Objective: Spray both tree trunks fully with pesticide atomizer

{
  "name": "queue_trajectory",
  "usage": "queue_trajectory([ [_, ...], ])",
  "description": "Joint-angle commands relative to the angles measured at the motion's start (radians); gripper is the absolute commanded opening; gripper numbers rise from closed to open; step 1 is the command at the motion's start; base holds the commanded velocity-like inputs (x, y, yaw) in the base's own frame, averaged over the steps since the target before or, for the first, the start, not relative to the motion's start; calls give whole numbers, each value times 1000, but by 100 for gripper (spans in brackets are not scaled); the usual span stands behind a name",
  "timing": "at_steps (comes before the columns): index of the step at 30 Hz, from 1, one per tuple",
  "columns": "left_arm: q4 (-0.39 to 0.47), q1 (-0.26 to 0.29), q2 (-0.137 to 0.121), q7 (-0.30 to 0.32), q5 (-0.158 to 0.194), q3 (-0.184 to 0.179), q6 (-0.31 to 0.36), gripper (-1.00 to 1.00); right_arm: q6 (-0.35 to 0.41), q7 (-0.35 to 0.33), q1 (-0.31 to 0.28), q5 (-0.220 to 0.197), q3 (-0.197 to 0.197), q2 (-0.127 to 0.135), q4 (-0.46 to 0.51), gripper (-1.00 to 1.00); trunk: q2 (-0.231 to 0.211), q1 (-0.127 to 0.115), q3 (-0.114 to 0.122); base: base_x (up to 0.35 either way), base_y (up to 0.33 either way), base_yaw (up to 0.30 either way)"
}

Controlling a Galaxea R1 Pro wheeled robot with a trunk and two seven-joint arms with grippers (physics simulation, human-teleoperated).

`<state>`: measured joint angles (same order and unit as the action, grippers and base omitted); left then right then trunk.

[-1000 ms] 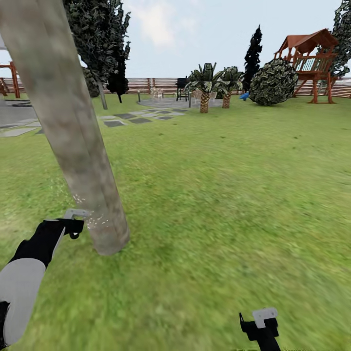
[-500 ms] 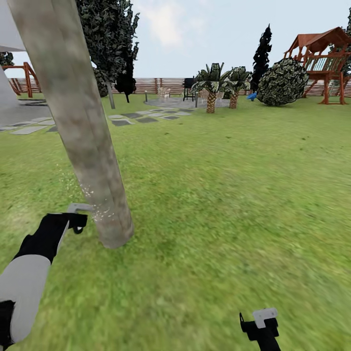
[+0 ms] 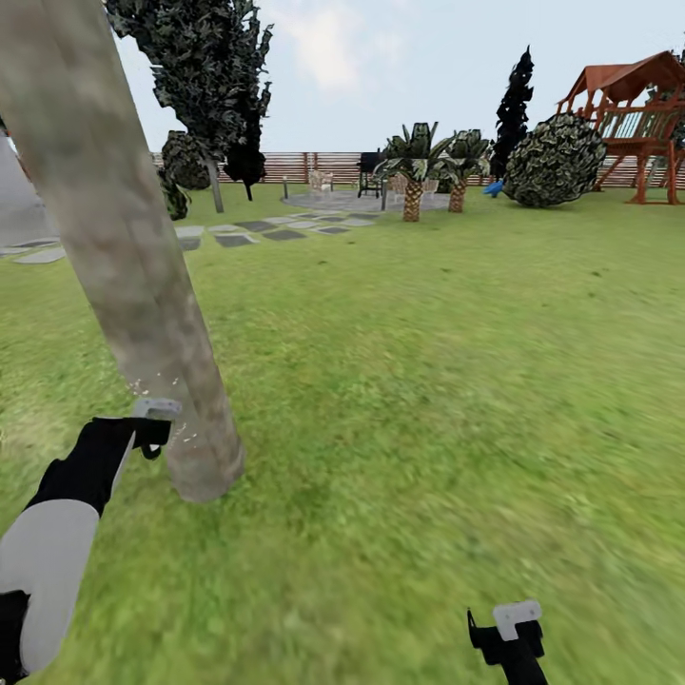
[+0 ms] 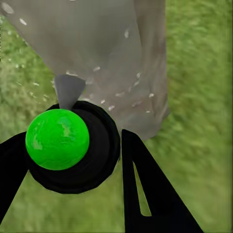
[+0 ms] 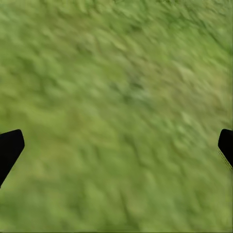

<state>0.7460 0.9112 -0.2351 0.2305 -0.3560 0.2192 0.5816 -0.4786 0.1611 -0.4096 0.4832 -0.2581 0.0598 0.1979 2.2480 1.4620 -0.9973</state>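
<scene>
A thick mottled grey-brown tree trunk [image 3: 143, 314] leans up the left of the head view, rooted in the grass floor [image 3: 428, 381]. My left gripper [image 3: 145, 434] is shut on the pesticide atomizer [image 4: 57, 139], a black body with a green round top. Its grey nozzle [image 3: 157, 408] points at the low trunk, a short way off. White pesticide specks [image 4: 127, 34] dot the trunk [image 4: 111, 53] and the air by the nozzle. Low at the right, my right gripper [image 3: 506, 636] hangs open over bare grass, its fingertips [image 5: 10, 147] wide apart.
Stone paving [image 3: 276, 231] and a slim dark tree [image 3: 214, 86] lie behind the trunk. Short palms [image 3: 414, 176], a round bush [image 3: 555, 162] and a wooden play tower [image 3: 637, 124] stand far back before the slat fence [image 3: 319, 166]. Open lawn spreads to the right.
The whole view has shifted, so the camera moved. The trunk now sits further left and closer in the picture. My left gripper still holds the atomizer at the low trunk; the right arm is unchanged.
</scene>
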Motion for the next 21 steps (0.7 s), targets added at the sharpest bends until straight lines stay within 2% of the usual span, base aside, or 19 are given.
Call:
queue_trajectory([
  [1,0,0,0,-1,0,1,0,-100,0,0,0,0,0,0,0,100,0,0,0,288,-129,206],
  [5,-4,-2,-18,-8,-5,8,-2,-100,0,0,0,0,0,0,0,100,0,0,0,289,-126,265],
  [7,-5,-7,-37,-10,-6,10,-2,-100,0,0,0,0,0,0,0,100,0,0,0,295,-109,277],
  [8,-7,-42,-51,-12,-5,10,-4,-100,0,0,0,0,0,0,0,100,0,0,0,130,-29,258],
  [9,-8,-68,-50,-13,-5,8,-8,-100,0,0,0,0,0,0,0,100,0,0,0,53,-12,119],
  [12,-12,-88,-39,-13,2,7,-9,-100,0,-1,0,0,0,0,0,100,0,0,0,20,-5,45],
  [13,-15,-91,-11,-14,-1,7,-11,-100,0,-1,0,0,0,0,0,100,0,0,0,3,-1,7],
  [15,-16,-100,16,-27,-5,8,-12,-100,0,0,0,0,0,0,0,100,0,0,0,1,-44,2],
  [18,-16,-104,19,-46,-3,10,-13,-100,0,0,0,0,0,0,0,100,0,0,0,0,-208,0],
  [21,-15,-104,12,-48,-3,14,-12,-100,0,-1,0,0,0,0,0,100,0,0,0,0,-266,0],
])
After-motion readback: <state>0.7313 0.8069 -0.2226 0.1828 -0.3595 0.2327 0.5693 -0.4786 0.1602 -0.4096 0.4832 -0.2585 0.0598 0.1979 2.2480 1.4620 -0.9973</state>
